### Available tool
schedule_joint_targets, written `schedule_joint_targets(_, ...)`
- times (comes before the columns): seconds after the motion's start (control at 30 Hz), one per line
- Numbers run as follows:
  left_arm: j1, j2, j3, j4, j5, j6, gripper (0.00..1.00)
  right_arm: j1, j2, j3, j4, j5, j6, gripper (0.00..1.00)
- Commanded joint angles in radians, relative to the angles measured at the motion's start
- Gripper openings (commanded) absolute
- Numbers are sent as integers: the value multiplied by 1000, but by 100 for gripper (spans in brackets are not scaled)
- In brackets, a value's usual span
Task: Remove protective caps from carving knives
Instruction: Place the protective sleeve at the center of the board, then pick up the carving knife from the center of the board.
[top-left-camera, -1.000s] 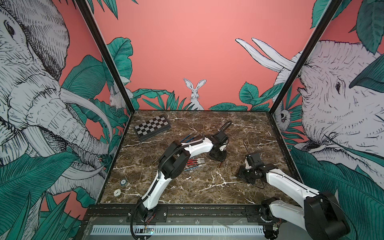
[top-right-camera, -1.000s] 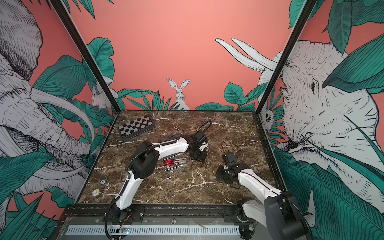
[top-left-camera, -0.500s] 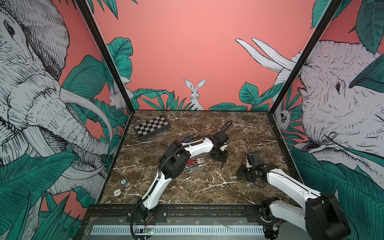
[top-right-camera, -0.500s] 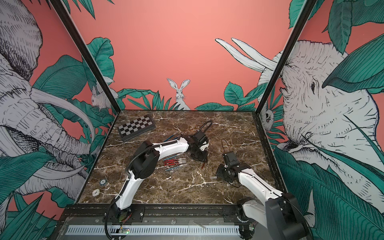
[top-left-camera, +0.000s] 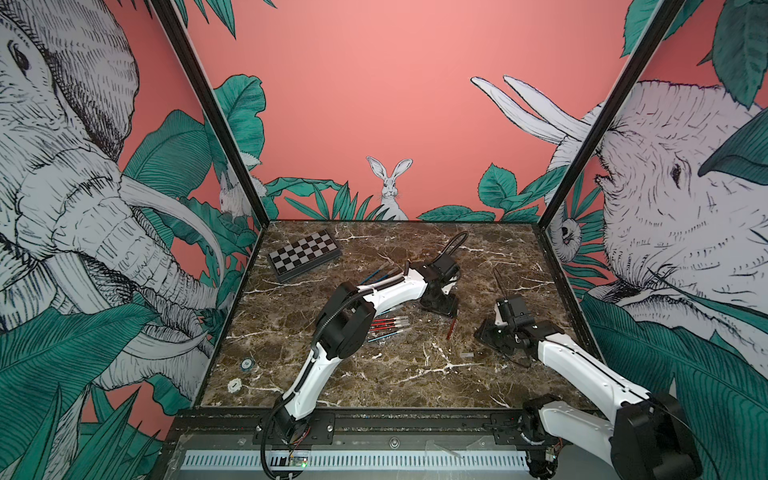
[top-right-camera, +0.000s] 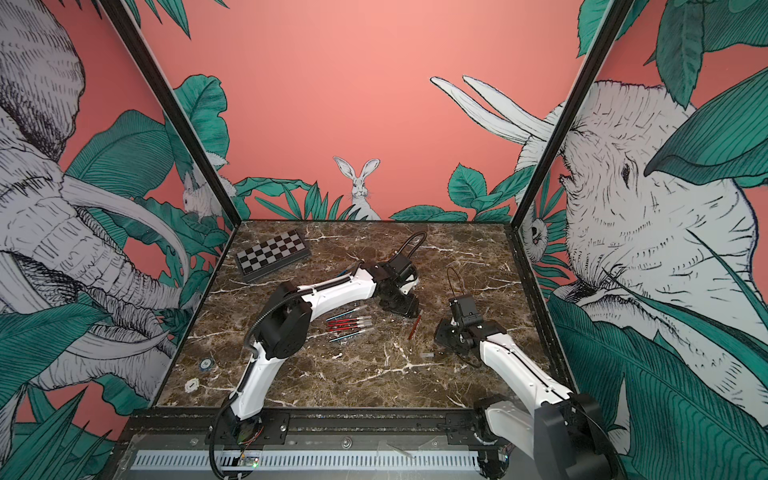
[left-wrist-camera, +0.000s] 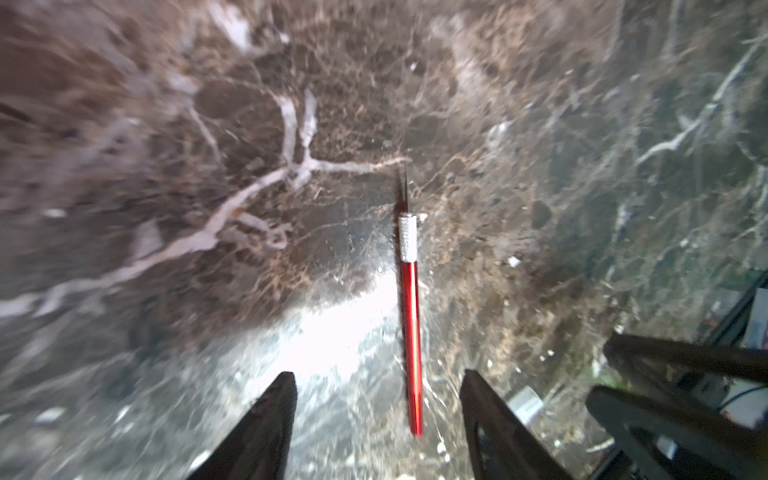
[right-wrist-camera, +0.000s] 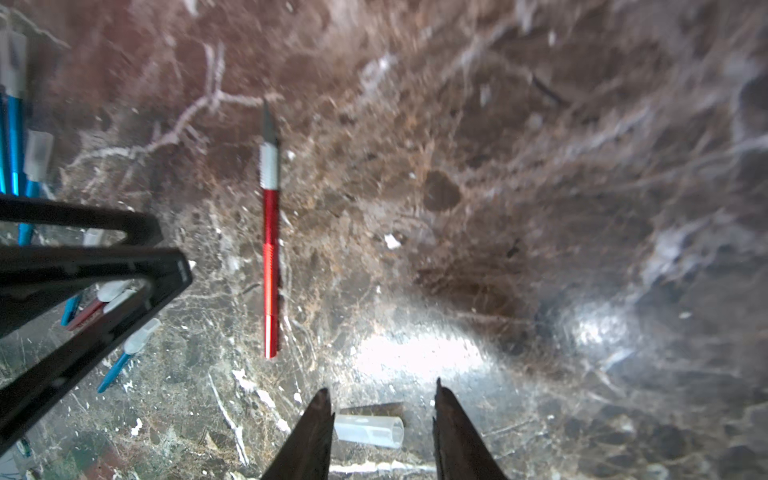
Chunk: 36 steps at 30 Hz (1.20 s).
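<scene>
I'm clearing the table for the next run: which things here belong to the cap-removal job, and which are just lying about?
Job: bare red knife; loose clear cap; cluster of capped knives; blue knives behind the left arm.
Lying about: checkered board; two small round discs.

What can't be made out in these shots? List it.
Capped knives, in a top view: handle ends run behind the left arm; they overlap, so the count is unclear.
Blue knives beyond that arm, both top views: mostly covered.
Two round objects: too small to identify.
Left wrist view: marble table blurred.
</scene>
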Motion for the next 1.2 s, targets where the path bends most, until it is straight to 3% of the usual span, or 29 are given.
schedule_joint_targets(0.0, 15, -148, 24, -74, -54, 81, 74, -7, -18, 63, -21, 10, -84, 48)
schedule_joint_targets(0.13, 39, -244, -24, -127, -104, 193, 82, -7, -1, 122, 0, -12, -153, 69)
schedule_joint_targets(0.2, 53, -295, -74, -155, -114, 261, 99, -5, 22, 153, -3, -21, -178, 79)
schedule_joint_targets(0.27, 70, -350, -142, -184, -125, 323, 99, 4, 46, 188, 1, -29, -210, 92)
schedule_joint_targets(0.33, 87, -402, -216, -199, -138, 366, 99, 22, 68, 220, 3, -23, -229, 98)
schedule_joint_targets(0.6, 128, -602, -459, -266, -226, 482, 99, 87, 161, 317, 45, -51, -263, 98)
schedule_joint_targets(0.77, 134, -630, -541, -352, -312, 522, 99, 120, 221, 342, 69, -60, -256, 94)
schedule_joint_targets(1.17, 132, -598, -675, -184, -297, 532, 91, 162, 257, 315, 154, -63, -222, 80)
